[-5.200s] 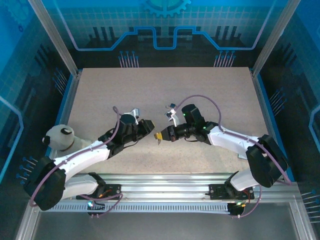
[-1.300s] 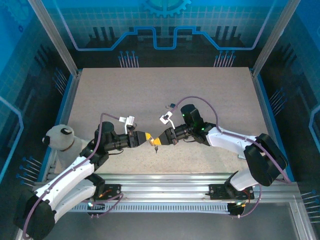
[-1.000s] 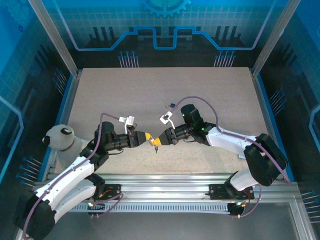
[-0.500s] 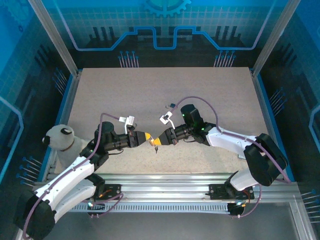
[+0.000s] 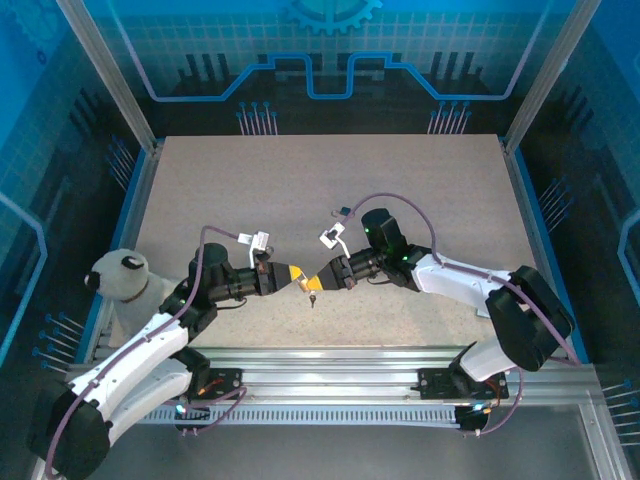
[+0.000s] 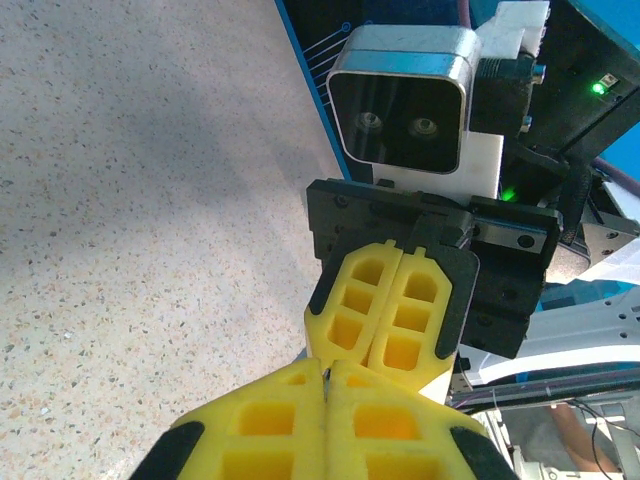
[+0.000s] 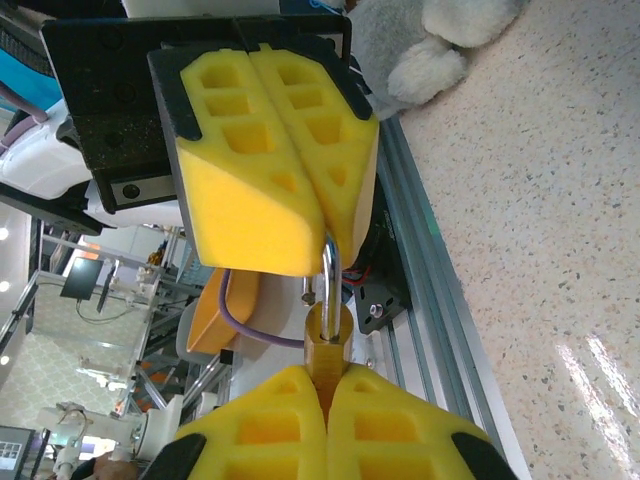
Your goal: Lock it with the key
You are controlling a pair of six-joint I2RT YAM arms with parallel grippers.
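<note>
Padlock [image 7: 328,345] — body in right hand [image 7: 325,380] | shackle [image 7: 331,275] in left hand [image 7: 322,225]

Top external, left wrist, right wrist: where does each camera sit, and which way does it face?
Top external: high behind the robot, looking down on the table; left arm and right arm show.
Left wrist: faces the right gripper; left gripper below.
Right wrist: faces the left gripper; right gripper holds the padlock.
Shared: both wrist views show both shut grippers.
</note>
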